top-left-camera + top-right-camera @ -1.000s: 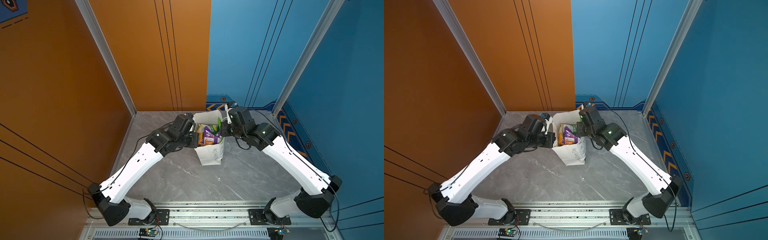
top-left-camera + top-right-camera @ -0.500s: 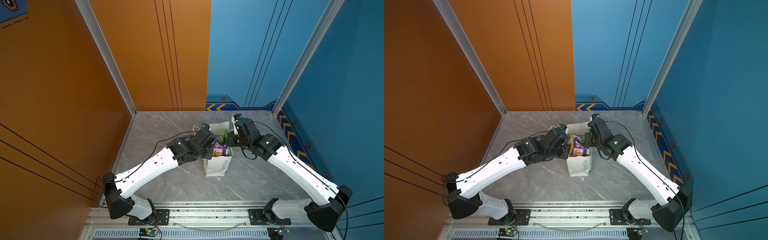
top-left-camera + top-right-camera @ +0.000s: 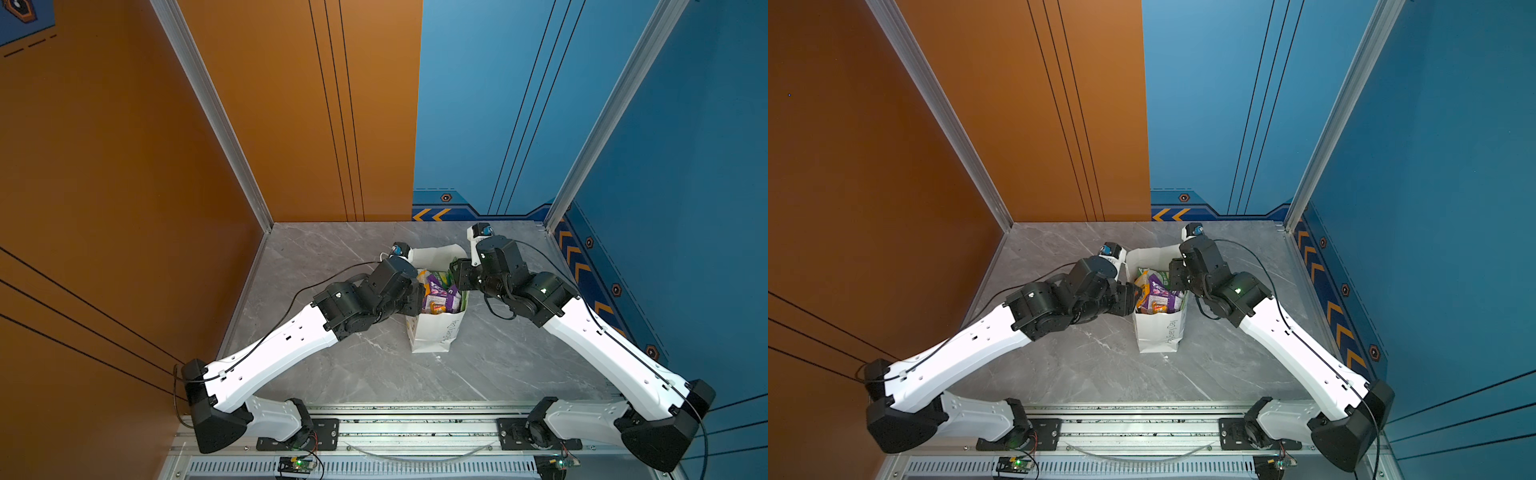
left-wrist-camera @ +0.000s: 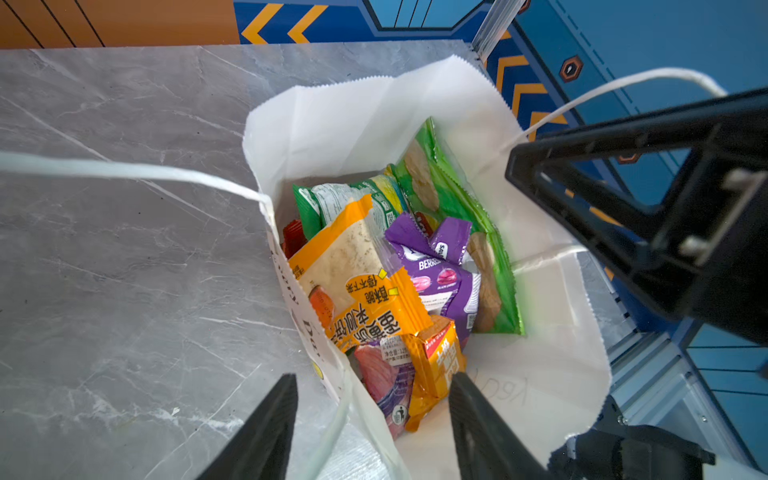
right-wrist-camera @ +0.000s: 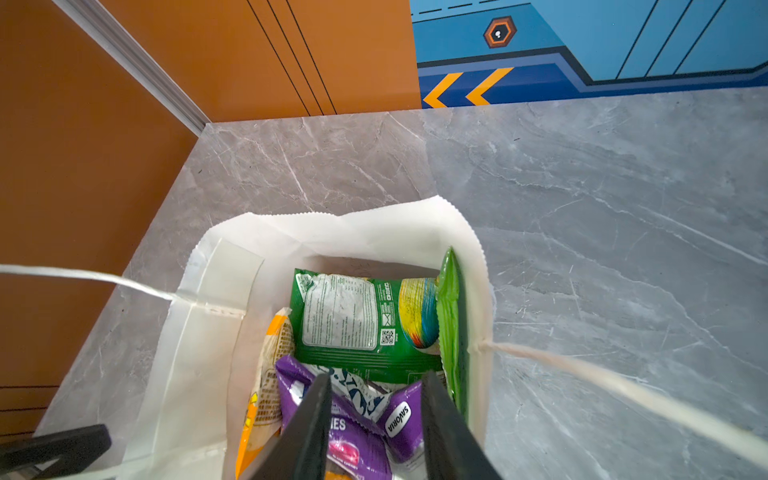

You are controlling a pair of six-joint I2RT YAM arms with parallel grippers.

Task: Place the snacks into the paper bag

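The white paper bag (image 3: 436,332) (image 3: 1160,332) stands upright mid-table, mouth open. The snacks (image 3: 438,291) (image 3: 1156,295) fill it: an orange packet (image 4: 361,286), a purple one (image 4: 440,274), green chips (image 4: 453,216) and a green-white bag (image 5: 361,320). My left gripper (image 4: 372,376) (image 3: 415,291) is open at the bag's left rim, its fingers astride the wall, with a cord handle (image 4: 332,424) hanging loose between them. My right gripper (image 5: 376,376) (image 3: 457,276) is open over the purple packet (image 5: 357,432) at the right rim, holding nothing.
Grey marble tabletop (image 3: 353,374) surrounds the bag. Orange wall panels (image 3: 124,208) close the left and back, blue ones (image 3: 685,208) the right. A second cord handle (image 5: 623,386) trails past my right gripper. The arms' mounting rail (image 3: 415,428) runs along the front edge.
The bag has shifted right and toward the front with both arms. Both grippers, shut earlier, now stand open, and the bag stands on the table by itself.
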